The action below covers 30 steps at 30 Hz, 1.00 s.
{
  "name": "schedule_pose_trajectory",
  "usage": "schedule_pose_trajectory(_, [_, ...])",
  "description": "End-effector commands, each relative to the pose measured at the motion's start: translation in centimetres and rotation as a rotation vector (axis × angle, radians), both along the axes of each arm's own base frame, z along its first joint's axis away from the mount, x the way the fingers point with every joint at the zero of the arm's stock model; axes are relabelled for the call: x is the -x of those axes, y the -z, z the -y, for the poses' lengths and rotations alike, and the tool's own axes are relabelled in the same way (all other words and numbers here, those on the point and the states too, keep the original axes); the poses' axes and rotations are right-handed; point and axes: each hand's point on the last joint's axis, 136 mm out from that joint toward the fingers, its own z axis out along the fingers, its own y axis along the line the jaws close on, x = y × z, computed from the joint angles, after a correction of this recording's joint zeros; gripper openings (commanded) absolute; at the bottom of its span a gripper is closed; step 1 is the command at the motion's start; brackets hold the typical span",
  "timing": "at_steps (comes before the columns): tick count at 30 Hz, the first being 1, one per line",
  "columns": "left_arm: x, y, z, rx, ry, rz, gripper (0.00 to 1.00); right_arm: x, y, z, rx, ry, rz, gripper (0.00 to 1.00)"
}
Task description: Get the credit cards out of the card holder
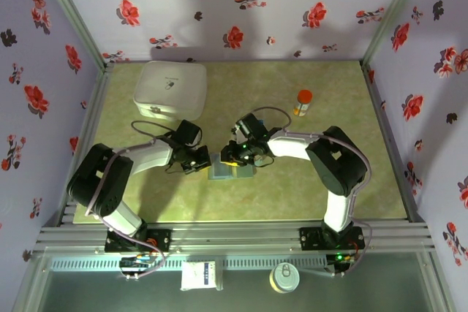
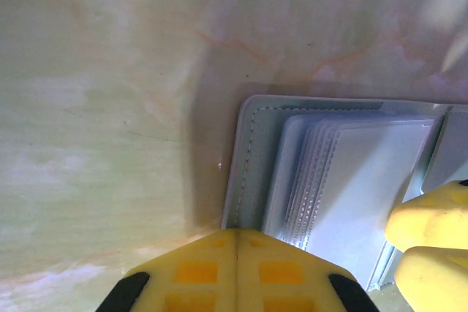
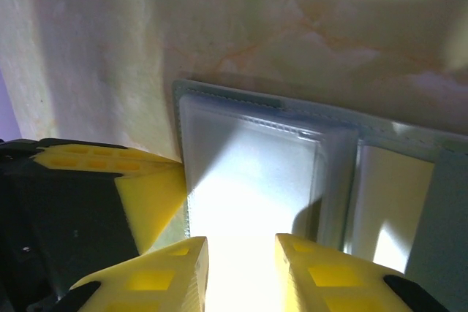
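Card holder (image 2: 252,151): lies open.
Left gripper (image 2: 238,242): jaws together, we think pinning it.
Right gripper (image 3: 241,253): jaws apart above.

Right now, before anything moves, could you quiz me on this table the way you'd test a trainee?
1. True or false: the left claw is shut.
2. What colour is the cap of the bottle? A) green B) orange C) black
3. Which claw is open over the card holder?
Key: 1 true; 2 B; 3 the right claw.
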Motion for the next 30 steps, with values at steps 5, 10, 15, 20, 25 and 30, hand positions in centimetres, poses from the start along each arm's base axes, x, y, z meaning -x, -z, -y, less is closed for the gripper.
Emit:
schedule_pose_trajectory(5, [0.6, 1.1, -0.6, -0.056, 0.022, -0.03, 0.0, 0.4, 0.3, 1.5, 0.079, 0.007, 0.025, 0.3])
schedule_pose_trajectory(10, [0.5, 1.1, -0.6, -0.059, 0.027, -0.029, 0.0, 0.4, 0.6, 2.2, 0.099, 0.011, 0.026, 0.3])
schedule_pose_trajectory(15, [0.2, 0.7, -0.4, -0.052, 0.029, -0.017, 0.0, 0.5, 0.8, 2.6, 0.104, 0.013, 0.025, 0.3])
schedule_pose_trajectory(20, [-0.3, -0.3, 0.0, -0.036, 0.026, 0.004, 0.0, 0.5, 1.2, 2.7, 0.106, 0.016, 0.018, 0.29])
schedule_pose_trajectory(25, [-0.9, -2.4, 0.4, -0.002, 0.014, 0.049, 0.0, 0.5, 1.3, 2.8, 0.105, 0.018, 0.02, 0.29])
schedule_pose_trajectory(30, [-1.3, -4.7, 1.5, 0.08, 0.007, 0.084, 0.02, 0.5, 1.2, 2.7, 0.094, 0.021, 0.02, 0.29])
